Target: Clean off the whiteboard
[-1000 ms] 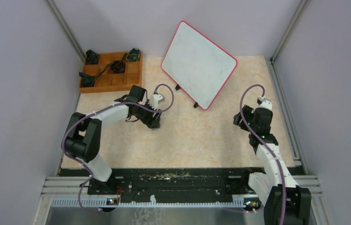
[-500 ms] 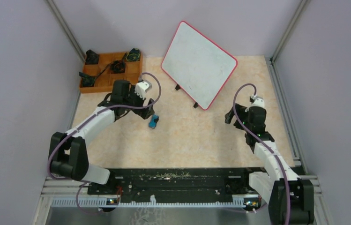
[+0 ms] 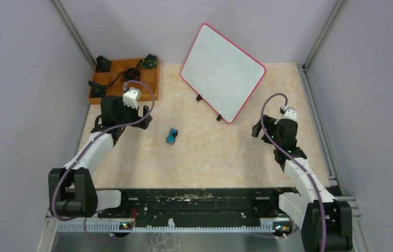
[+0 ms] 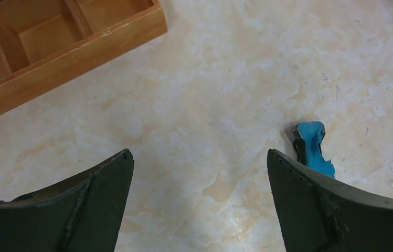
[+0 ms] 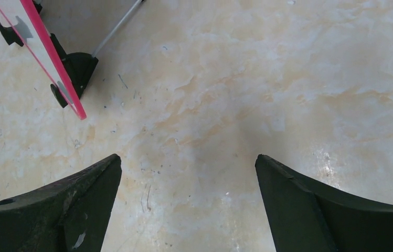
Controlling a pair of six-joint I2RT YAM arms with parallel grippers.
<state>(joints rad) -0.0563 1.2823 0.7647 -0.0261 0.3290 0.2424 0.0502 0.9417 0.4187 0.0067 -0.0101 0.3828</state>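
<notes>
The whiteboard (image 3: 223,71), white with a pink frame, stands tilted on black feet at the back centre; its face shows only faint smudges. Its pink lower edge (image 5: 60,73) and a foot show in the right wrist view. A small blue eraser (image 3: 171,136) lies on the table in front of it, and shows at the right of the left wrist view (image 4: 312,147). My left gripper (image 3: 123,119) is open and empty, left of the eraser (image 4: 199,157). My right gripper (image 3: 270,131) is open and empty, right of the board's lower corner (image 5: 188,160).
An orange wooden compartment tray (image 3: 126,90) with several black parts sits at the back left; its near wall shows in the left wrist view (image 4: 52,58). Grey walls enclose the table on three sides. A thin metal strut (image 5: 118,23) props the board.
My left gripper has let go of the blue eraser, left it on the table and pulled back to the left. My right gripper shifted slightly left, then held still.
</notes>
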